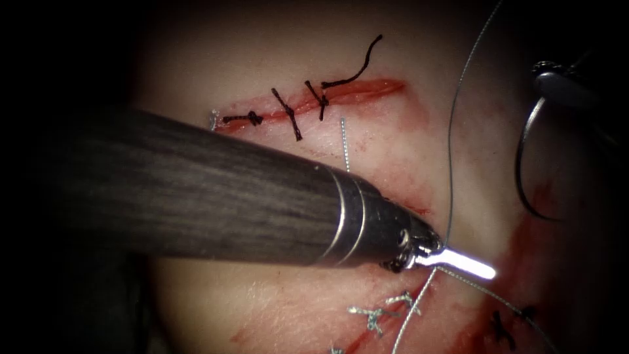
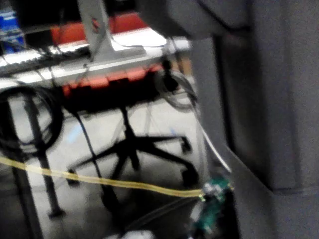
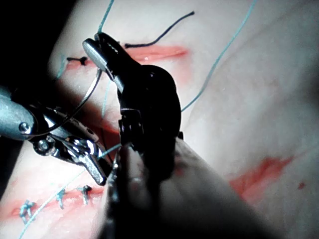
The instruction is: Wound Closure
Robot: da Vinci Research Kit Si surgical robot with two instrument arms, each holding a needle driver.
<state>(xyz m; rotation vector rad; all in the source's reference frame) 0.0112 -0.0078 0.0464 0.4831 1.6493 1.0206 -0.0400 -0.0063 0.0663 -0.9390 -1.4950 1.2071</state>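
We held the curved needle point(image 1: 524, 164) clear of the tissue point(image 1: 393, 151), out to the right of the upper cut point(image 1: 347, 95), in the closed jaws of our right needle driver point(image 1: 547, 72). The grip sat at the needle's upper end, close to where the thread point(image 1: 452, 131) joins it, and the rest of the curve hung free below the jaws with its point off the tissue. In the right wrist view the same jaws point(image 3: 97, 47) were clamped on the needle point(image 3: 84, 99), its arc sweeping down from them toward the other tool.

Our left needle driver point(image 1: 468, 263) lay closed below the upper cut, its long shaft point(image 1: 196, 190) crossing the tissue from the left. The pale thread ran down from above to meet these jaws, and more strands fanned out beneath them toward the lower cut point(image 1: 367, 334); whether the jaws gripped the thread or merely lay against it, we could not tell. We judged that keeping the needle high and aside left the thread room to run past the left tool.

Above the left tool's shaft, three dark stitches point(image 1: 288, 113) crossed the upper cut, a dark cut end point(image 1: 360, 65) curling above them. Pale knots point(image 1: 377, 314) marked the lower cut, and red fluid point(image 1: 524, 249) stained the tissue to the right of the left jaws.
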